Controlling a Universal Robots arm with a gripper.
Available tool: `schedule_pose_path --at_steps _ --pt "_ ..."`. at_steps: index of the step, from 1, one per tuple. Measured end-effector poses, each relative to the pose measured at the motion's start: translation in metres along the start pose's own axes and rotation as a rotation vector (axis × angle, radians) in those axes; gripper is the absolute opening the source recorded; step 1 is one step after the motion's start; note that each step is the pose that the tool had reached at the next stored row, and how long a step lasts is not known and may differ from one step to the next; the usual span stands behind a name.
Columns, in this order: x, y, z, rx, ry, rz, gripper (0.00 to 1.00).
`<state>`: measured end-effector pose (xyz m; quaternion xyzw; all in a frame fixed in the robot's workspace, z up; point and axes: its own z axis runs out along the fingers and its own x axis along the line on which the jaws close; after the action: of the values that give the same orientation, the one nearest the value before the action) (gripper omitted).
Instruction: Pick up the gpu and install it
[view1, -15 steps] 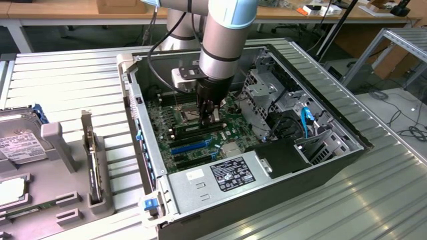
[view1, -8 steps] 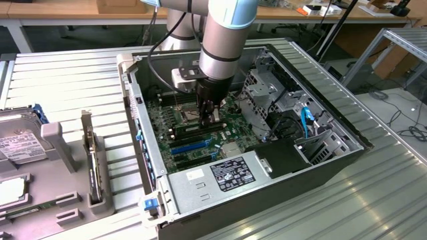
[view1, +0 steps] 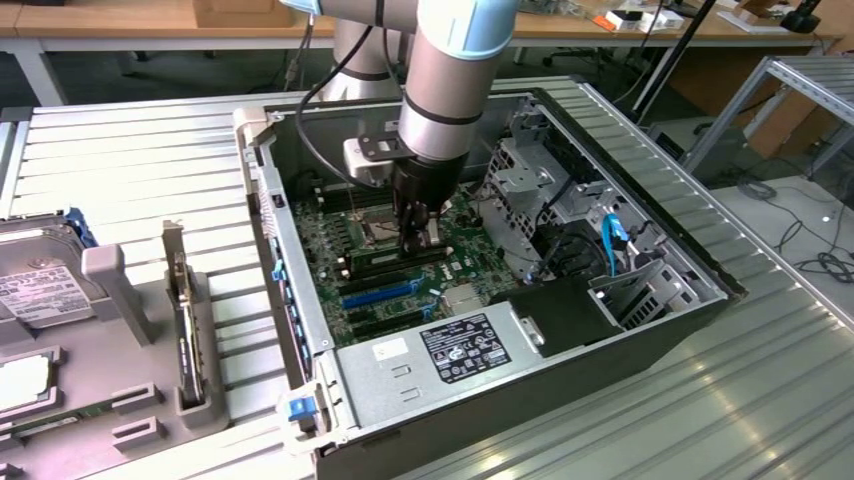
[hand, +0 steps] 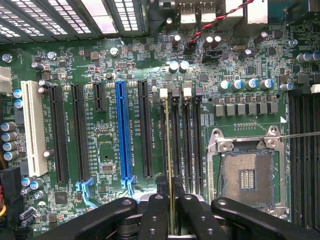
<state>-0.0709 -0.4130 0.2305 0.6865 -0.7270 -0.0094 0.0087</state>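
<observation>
Reaching almost vertically down into the open metal computer case (view1: 627, 370) at the middle of the exterior view is the grey, round arm (view1: 447, 90). Its black gripper (view1: 420, 228) is narrow and clamps a memory module (hand: 169, 150), a thin stick seen edge-on. The stick is lined along the black memory slots (hand: 186, 145) of the green motherboard (hand: 107, 125), near the long blue slot (hand: 121, 135).

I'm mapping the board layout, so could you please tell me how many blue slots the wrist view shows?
1. The blue slot lies between a short black slot and a long black slot; the gripper may hide others.
</observation>
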Motion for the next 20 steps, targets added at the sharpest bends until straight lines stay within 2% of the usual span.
schedule_pose_path --at_steps 20 --pt "0.0000 -0.0004 0.0025 -0.0017 0.0002 0.000 0.14"
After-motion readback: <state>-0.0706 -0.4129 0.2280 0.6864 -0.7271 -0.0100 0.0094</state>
